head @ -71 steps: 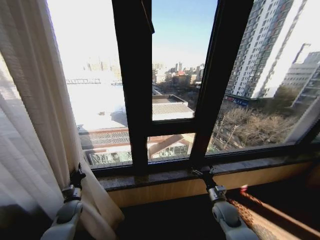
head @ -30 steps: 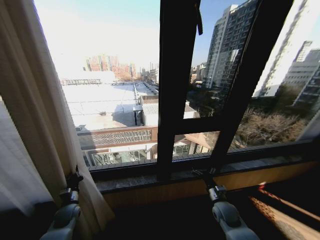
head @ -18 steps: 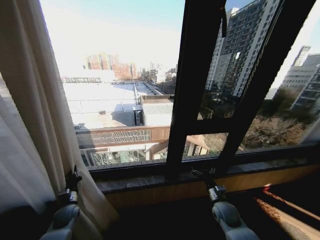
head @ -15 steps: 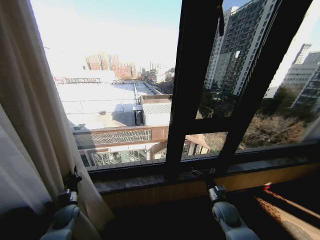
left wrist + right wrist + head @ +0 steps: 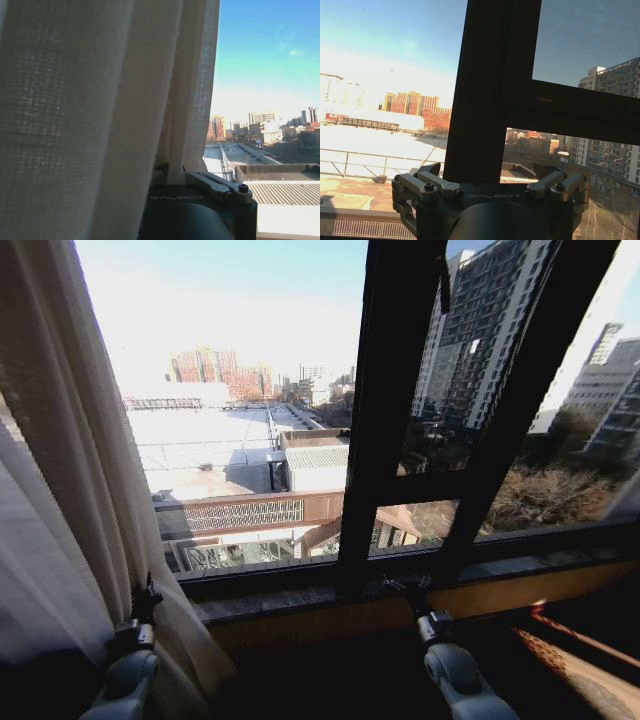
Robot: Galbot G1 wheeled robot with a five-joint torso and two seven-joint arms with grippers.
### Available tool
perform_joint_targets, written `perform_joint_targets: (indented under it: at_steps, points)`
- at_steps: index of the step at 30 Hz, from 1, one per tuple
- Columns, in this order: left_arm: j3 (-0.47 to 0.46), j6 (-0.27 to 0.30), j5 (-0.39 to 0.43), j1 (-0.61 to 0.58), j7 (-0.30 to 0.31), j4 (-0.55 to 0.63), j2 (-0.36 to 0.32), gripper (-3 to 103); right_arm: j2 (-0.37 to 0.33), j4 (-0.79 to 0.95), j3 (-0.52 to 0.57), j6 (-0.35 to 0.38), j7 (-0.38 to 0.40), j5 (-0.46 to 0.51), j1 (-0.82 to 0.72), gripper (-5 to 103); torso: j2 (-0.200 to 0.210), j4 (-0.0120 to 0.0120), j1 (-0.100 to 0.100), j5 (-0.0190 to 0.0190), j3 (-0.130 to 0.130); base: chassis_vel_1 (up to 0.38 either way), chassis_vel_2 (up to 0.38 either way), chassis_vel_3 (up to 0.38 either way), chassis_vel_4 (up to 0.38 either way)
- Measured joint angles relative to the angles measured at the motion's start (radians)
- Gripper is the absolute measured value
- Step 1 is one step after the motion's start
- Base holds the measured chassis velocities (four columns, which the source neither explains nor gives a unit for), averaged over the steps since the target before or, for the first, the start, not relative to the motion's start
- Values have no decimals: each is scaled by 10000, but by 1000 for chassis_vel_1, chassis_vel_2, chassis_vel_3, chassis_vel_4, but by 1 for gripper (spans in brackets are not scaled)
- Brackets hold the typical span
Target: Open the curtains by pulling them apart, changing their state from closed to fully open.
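The curtains (image 5: 70,490) hang bunched at the left of the window, sheer cream fabric with vertical pleats. My left gripper (image 5: 148,598) sits low against their inner edge. In the left wrist view the woven fabric (image 5: 100,100) hangs close in front, and one fold runs down into the gripper (image 5: 172,172), which is shut on it; one finger (image 5: 215,184) shows beside the fold. My right gripper (image 5: 405,585) is held low by the window sill, apart from any fabric. In the right wrist view it (image 5: 490,172) stands open with nothing between its fingers, facing the dark frame.
Dark window frame bars (image 5: 390,410) cross the glass at centre and right. A stone sill (image 5: 300,602) runs below the window above a wooden wall strip. Sunlight falls on the floor at the lower right (image 5: 575,660). Through the glass are rooftops and tall buildings.
The camera has turned, so the frame bars sit further right in the picture than 2.4 s ago. My left gripper stays on the curtain's edge. The right arm has not moved.
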State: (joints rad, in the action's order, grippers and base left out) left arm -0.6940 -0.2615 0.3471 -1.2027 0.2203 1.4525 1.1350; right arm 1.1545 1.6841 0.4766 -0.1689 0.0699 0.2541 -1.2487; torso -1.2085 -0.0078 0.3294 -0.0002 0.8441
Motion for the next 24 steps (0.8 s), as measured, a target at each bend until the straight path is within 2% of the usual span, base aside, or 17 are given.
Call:
perform_joint_targets:
  at_steps: [5, 10, 24]
  points:
    - [-14, -15, -5, -26, 8, 3, 5, 0, 1, 0, -1, 0, 0, 0, 0, 100, 0, 2, 1, -2, 1, 117, 87, -110, -74]
    - [-7, -5, -9, -65, 9, 3, 28, 0, -2, 0, 1, 0, 0, 0, 0, 100, 5, -3, 5, 7, 5, 0, 0, 0, 0]
    - [-37, -10, -19, -140, 8, 34, 0, 0, -3, 0, 2, 0, 0, 0, 0, 100, 3, -3, 4, 0, 4, 17, 4, -10, -7]
